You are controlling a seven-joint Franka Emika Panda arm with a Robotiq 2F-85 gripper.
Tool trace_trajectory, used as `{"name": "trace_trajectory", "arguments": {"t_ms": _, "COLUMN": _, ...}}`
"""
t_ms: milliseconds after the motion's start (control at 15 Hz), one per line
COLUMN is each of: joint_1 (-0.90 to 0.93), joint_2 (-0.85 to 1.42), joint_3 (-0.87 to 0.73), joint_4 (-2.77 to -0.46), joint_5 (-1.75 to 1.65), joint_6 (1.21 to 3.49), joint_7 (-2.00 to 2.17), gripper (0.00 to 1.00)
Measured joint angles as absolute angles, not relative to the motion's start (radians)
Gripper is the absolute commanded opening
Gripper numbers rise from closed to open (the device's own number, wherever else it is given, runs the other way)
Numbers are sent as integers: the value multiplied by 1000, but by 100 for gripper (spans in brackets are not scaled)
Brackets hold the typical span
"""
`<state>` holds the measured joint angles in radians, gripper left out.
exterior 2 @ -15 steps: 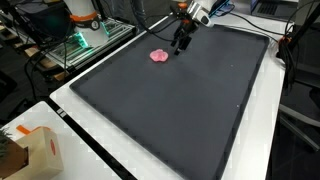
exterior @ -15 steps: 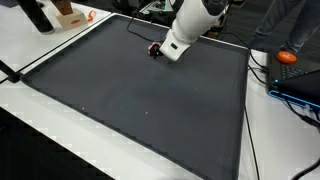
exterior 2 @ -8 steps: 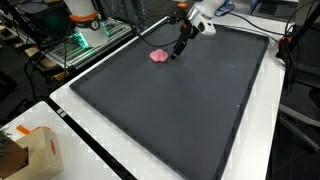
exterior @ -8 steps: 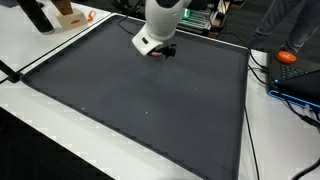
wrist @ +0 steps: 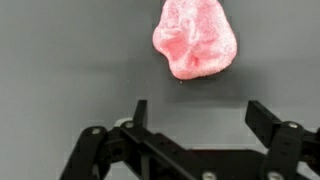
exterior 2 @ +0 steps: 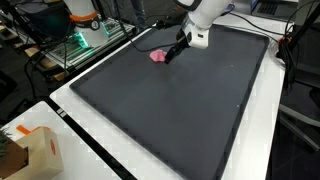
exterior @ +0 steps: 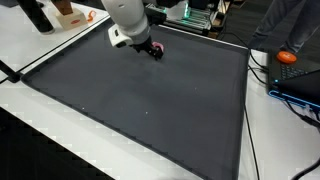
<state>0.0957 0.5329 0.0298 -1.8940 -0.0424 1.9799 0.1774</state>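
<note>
Pink crumpled lump [wrist: 195,40] lies on the dark grey mat [wrist: 60,60], partly hidden behind my black gripper in an exterior view; my open claw [wrist: 198,108] hangs just beside it.

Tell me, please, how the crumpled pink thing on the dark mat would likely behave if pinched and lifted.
The pink thing looks crumpled and folded, so it is probably soft and would squash in the open gripper. Thin-looking, it is likely light. Lying low on the mat, it should not roll.
</note>
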Motion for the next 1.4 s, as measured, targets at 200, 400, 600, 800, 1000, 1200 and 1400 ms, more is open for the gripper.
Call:
{"name": "trace_trajectory", "arguments": {"t_ms": 200, "joint_1": 72, "joint_2": 533, "joint_3": 11, "joint_4": -1895, "joint_5": 32, "joint_6": 1980, "joint_7": 241, "gripper": 100}}
{"name": "trace_trajectory", "arguments": {"t_ms": 400, "joint_1": 47, "joint_2": 533, "joint_3": -10, "joint_4": -1906, "joint_5": 105, "joint_6": 1980, "joint_7": 298, "gripper": 100}}
{"name": "trace_trajectory", "arguments": {"t_ms": 600, "joint_1": 19, "joint_2": 530, "joint_3": -32, "joint_4": -1936, "joint_5": 180, "joint_6": 1980, "joint_7": 347, "gripper": 100}}
{"name": "trace_trajectory", "arguments": {"t_ms": 800, "joint_1": -11, "joint_2": 517, "joint_3": -53, "joint_4": -1984, "joint_5": 261, "joint_6": 1981, "joint_7": 384, "gripper": 100}}
{"name": "trace_trajectory", "arguments": {"t_ms": 1000, "joint_1": -48, "joint_2": 493, "joint_3": -72, "joint_4": -2036, "joint_5": 356, "joint_6": 1982, "joint_7": 397, "gripper": 100}}
{"name": "trace_trajectory", "arguments": {"t_ms": 1200, "joint_1": -86, "joint_2": 457, "joint_3": -89, "joint_4": -2088, "joint_5": 460, "joint_6": 1982, "joint_7": 400, "gripper": 100}}
{"name": "trace_trajectory", "arguments": {"t_ms": 1400, "joint_1": -123, "joint_2": 412, "joint_3": -100, "joint_4": -2148, "joint_5": 575, "joint_6": 1982, "joint_7": 400, "gripper": 100}}
